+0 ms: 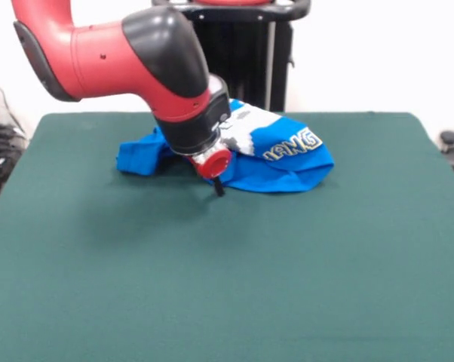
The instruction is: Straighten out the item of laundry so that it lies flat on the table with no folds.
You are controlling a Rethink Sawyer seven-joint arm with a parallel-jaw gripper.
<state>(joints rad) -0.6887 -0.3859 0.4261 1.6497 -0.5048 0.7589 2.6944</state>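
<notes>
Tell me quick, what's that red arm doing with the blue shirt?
Gripper low at the T-shirt's near edge, jaws unclear. Shirt bunched, folded, not flat. Nothing else on the table.

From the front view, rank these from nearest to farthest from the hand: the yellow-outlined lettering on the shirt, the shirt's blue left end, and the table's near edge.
1. Shirt's blue left end, just left of the hand; the yellow-outlined lettering, to its right, is too close to call against it.
2. Table's near edge, well below, clearly farthest.
</notes>
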